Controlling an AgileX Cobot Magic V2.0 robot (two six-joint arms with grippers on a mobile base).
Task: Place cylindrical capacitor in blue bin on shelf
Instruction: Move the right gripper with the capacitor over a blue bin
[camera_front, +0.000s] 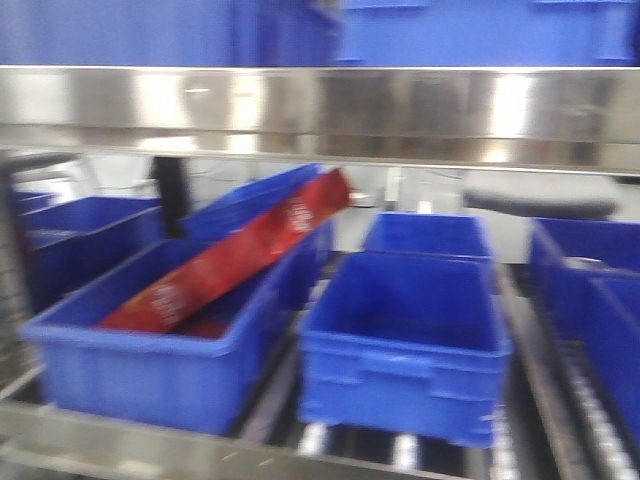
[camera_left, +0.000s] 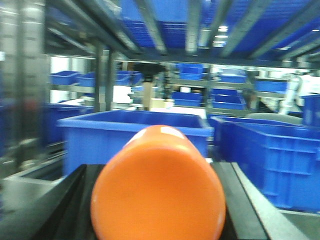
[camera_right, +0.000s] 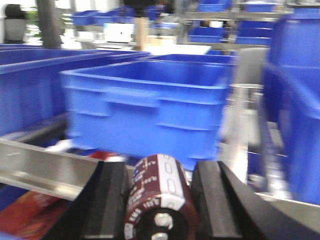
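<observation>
In the right wrist view my right gripper is shut on the cylindrical capacitor, a dark brown cylinder with a white stripe and metal terminals facing the camera, held between two black fingers. It is held over the shelf's steel front rail, in front of a blue bin. In the left wrist view my left gripper is shut on a large orange cylinder that fills the lower middle of the view, facing another blue bin. The front view shows the steel shelf rail and a blue bin, and no gripper.
A left bin holds a long red packet leaning on its rim. More blue bins stand behind and to the right. The bins rest on roller tracks with metal dividers. A red packet lies below the rail.
</observation>
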